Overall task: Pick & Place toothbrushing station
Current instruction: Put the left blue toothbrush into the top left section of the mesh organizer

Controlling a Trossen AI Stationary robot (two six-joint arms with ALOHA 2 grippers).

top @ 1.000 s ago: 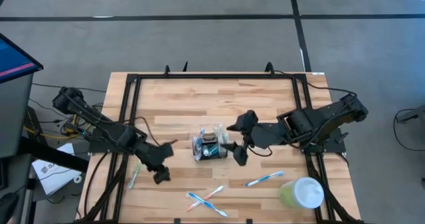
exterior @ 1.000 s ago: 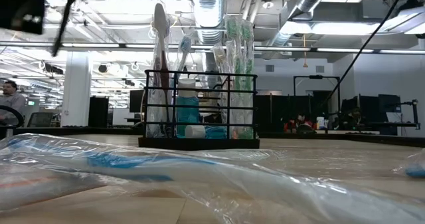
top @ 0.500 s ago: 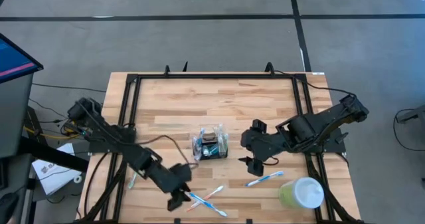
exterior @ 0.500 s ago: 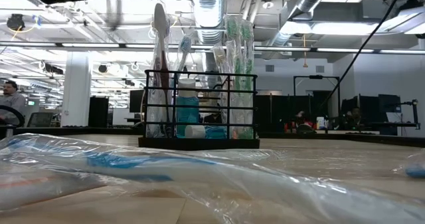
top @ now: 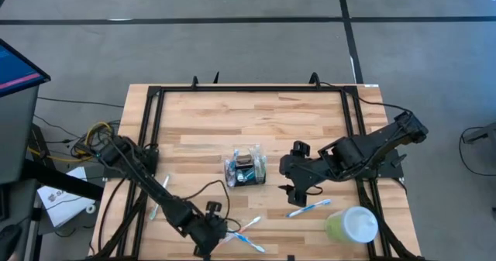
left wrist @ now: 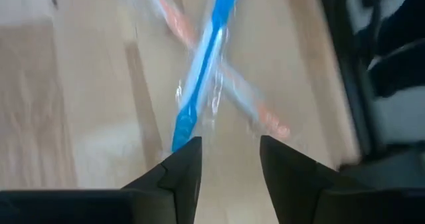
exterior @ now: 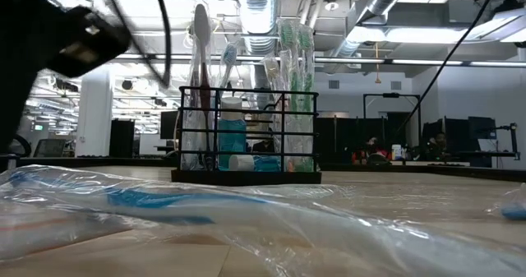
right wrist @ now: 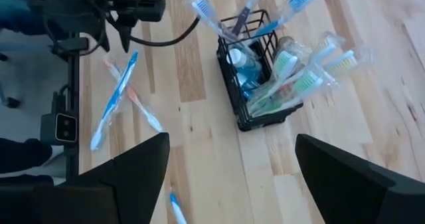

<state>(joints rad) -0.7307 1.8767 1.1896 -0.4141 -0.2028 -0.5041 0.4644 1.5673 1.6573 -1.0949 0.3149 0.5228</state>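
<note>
The toothbrushing station (top: 245, 169) is a small black wire holder that stands on its base at the table's middle, full of wrapped toothbrushes (right wrist: 262, 71); the low view shows it upright (exterior: 246, 129). My left gripper (top: 217, 234) is at the near edge, open, pointing down. Its fingers (left wrist: 189, 167) stand just above the near ends of two crossed wrapped toothbrushes, one blue (left wrist: 199, 71) and one orange (left wrist: 265, 121). My right gripper (top: 285, 169) hovers open to the right of the station, with nothing between its fingers (right wrist: 133, 174).
A blue toothbrush (top: 308, 207) lies near the right gripper, and a pale green cup with a white lid (top: 353, 224) stands at the near right corner. Another toothbrush (top: 159, 203) lies at the left. Black frame rails (top: 151, 129) run along the table's sides.
My left gripper has swung from the left side toward the near edge and rightward, sinking and rolling, and now stands over the crossed toothbrushes. My right gripper has drawn back a little from the station toward the right, then kept still. The station has not moved.
</note>
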